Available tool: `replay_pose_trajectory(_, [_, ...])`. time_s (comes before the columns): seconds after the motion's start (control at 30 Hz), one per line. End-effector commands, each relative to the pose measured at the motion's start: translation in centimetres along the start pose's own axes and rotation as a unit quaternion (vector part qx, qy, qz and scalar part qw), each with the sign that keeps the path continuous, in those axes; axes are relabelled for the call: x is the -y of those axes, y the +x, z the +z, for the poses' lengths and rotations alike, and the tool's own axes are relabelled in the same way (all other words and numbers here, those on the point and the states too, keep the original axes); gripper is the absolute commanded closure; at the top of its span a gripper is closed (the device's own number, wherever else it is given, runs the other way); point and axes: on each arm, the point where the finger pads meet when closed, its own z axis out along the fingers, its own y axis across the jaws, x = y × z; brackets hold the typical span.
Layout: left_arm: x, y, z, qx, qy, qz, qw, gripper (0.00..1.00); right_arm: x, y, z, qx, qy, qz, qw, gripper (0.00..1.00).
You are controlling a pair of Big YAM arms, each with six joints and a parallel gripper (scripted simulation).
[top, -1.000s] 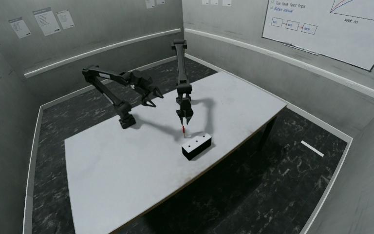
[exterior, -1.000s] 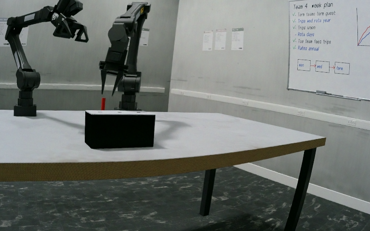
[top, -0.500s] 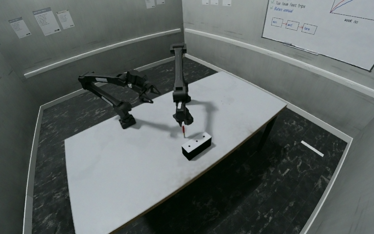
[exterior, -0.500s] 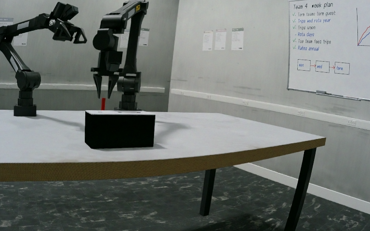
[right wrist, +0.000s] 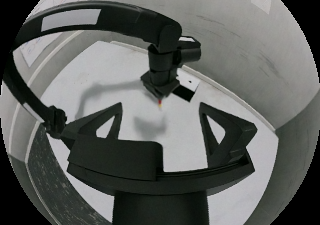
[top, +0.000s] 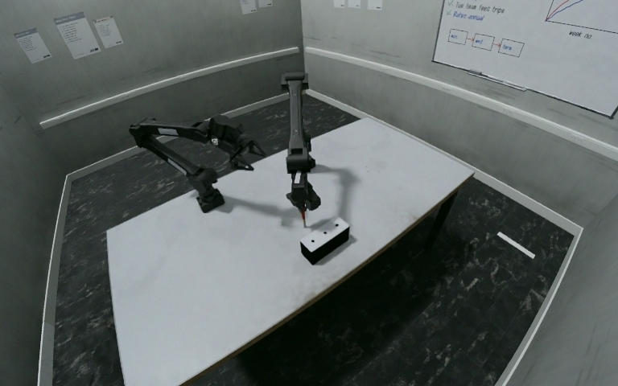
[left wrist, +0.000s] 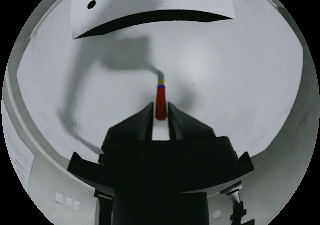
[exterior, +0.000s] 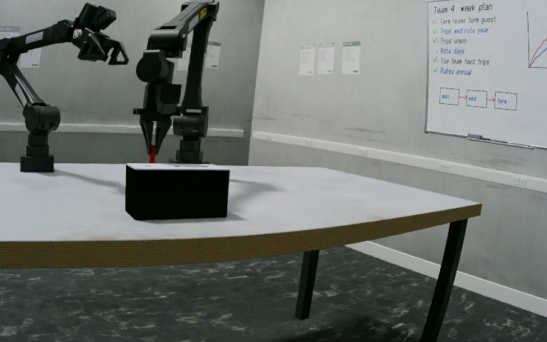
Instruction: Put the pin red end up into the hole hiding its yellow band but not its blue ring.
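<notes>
The pin (top: 303, 220) (exterior: 152, 155) (left wrist: 160, 99) (right wrist: 160, 103) stands upright behind the block, red end up; its blue ring, yellow band and grey lower part show in the left wrist view. My left gripper (top: 303, 211) (exterior: 153, 151) (left wrist: 160, 106) points down around the red end, fingers narrowly apart, with slim gaps beside the pin in the left wrist view. The black block (top: 331, 245) (exterior: 176, 192) (left wrist: 155, 1) (right wrist: 185, 93) has a white top with three holes; their depths do not show. My right gripper (top: 257, 161) (exterior: 113, 61) is wide open and empty, raised away from the block.
The white table (top: 197, 286) (exterior: 318, 199) carries both arm bases at its far edge. The right arm's base (top: 211, 200) (exterior: 36, 164) stands left of the left arm in the top and exterior views. The block stands near the table's front edge (exterior: 268, 244).
</notes>
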Motion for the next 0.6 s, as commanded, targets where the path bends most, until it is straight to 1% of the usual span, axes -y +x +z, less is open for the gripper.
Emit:
replay_pose_trajectory(0.0, [0.8,-1.9,-2.0,0.027,0.013,-0.009,1.0,0.84,-0.3,-0.5,0.1,0.009,-0.003,0.004,1.0,0.0])
replay_pose_trajectory(0.03, [0.8,-1.9,-2.0,0.027,0.013,-0.009,1.0,0.84,-0.3,-0.5,0.1,0.009,-0.003,0.004,1.0,0.0])
replay_pose_trajectory(0.2, [0.8,-1.8,-1.9,0.025,0.013,-0.005,1.0,0.94,-0.3,-0.5,0.1,0.009,-0.003,0.004,1.0,0.0])
replay_pose_trajectory(0.27, [0.7,-1.6,-1.9,0.023,0.012,-0.006,1.0,0.95,-0.3,-0.5,0.1,0.009,-0.003,0.004,1.0,0.0])
replay_pose_trajectory(0.4, [0.7,-1.5,-4.1,0.03,0.016,-0.006,0.999,0.95,0.6,-4.8,-0.6,0.043,0.011,0.016,0.999,0.0])
replay_pose_trajectory(0.53, [0.6,-1.5,-6.9,0.031,0.016,-0.005,0.999,0.95,0.9,-5.9,-0.8,0.051,0.015,0.017,0.998,0.0])
replay_pose_trajectory(0.57, [0.6,-1.5,-6.9,0.031,0.016,-0.005,0.999,0.95,0.9,-5.9,-0.8,0.051,0.015,0.017,0.998,0.0])
